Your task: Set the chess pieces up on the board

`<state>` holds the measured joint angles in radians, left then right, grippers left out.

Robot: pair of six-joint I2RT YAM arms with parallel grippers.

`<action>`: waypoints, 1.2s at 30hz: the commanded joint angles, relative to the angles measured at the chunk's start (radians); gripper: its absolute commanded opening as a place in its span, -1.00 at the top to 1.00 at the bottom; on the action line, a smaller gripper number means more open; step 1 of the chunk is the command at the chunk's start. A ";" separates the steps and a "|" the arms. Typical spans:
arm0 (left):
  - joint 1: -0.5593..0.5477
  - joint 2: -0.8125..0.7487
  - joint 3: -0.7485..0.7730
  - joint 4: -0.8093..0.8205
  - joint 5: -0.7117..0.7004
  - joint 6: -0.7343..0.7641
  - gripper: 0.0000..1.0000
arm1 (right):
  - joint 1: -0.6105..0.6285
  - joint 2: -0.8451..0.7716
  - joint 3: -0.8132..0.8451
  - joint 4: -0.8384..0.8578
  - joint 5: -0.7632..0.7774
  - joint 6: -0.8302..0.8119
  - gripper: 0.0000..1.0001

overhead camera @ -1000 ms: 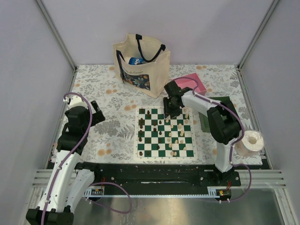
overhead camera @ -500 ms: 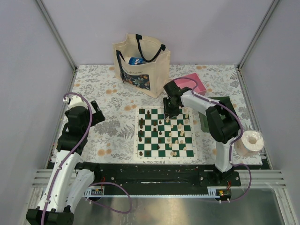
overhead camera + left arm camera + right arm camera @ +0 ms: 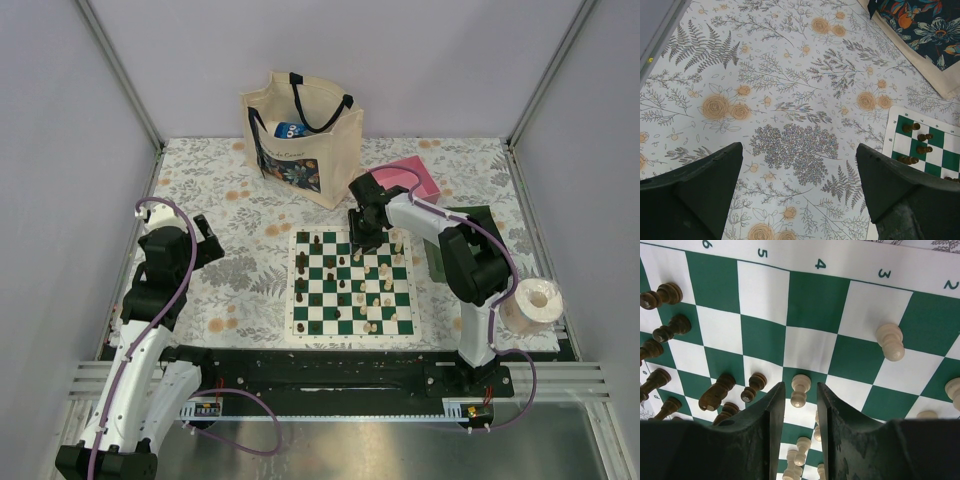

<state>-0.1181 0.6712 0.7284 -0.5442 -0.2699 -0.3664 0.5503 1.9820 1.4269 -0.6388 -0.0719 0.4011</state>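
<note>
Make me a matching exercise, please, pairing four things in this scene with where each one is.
Things:
1. tote bag
2. paper roll
3. left end effector
4. right end effector

Places:
A. low over the board, a cream piece between its fingertips
B. near right corner
C. over bare floral tablecloth, left of the board
D. far side, behind the board

Pairs: 1-D, 2-B, 3-C, 4-A
</note>
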 commanded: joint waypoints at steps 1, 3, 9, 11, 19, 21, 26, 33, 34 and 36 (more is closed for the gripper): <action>0.006 -0.001 0.012 0.024 -0.017 -0.002 -0.98 | 0.008 0.003 0.027 -0.015 -0.008 -0.001 0.20; 0.006 -0.002 0.013 0.024 -0.019 -0.002 -0.98 | 0.008 0.006 0.029 -0.016 -0.012 -0.001 0.20; 0.006 -0.002 0.014 0.024 -0.018 -0.002 -0.98 | 0.013 0.006 0.024 -0.021 -0.016 -0.004 0.20; 0.008 -0.001 0.012 0.024 -0.017 -0.002 -0.98 | 0.016 0.008 0.023 -0.019 -0.016 -0.004 0.20; 0.008 0.002 0.013 0.027 -0.009 -0.003 -0.98 | 0.016 0.008 0.024 -0.025 -0.011 -0.004 0.36; 0.008 0.002 0.014 0.027 -0.009 -0.003 -0.98 | 0.016 0.005 0.024 -0.027 -0.011 -0.007 0.48; 0.008 0.005 0.016 0.024 -0.008 -0.003 -0.98 | 0.016 -0.018 0.023 -0.029 0.006 -0.011 0.60; 0.008 0.008 0.014 0.026 -0.003 -0.003 -0.98 | 0.014 -0.080 0.017 -0.024 0.066 -0.021 0.61; 0.008 0.010 0.016 0.026 -0.002 -0.003 -0.98 | 0.014 -0.081 0.020 -0.024 0.066 -0.018 0.61; 0.008 0.008 0.014 0.027 -0.003 -0.003 -0.98 | 0.014 -0.086 0.024 -0.027 0.066 -0.016 0.61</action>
<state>-0.1162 0.6785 0.7284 -0.5442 -0.2691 -0.3668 0.5549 1.9713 1.4269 -0.6556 -0.0429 0.3969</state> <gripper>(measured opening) 0.988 0.218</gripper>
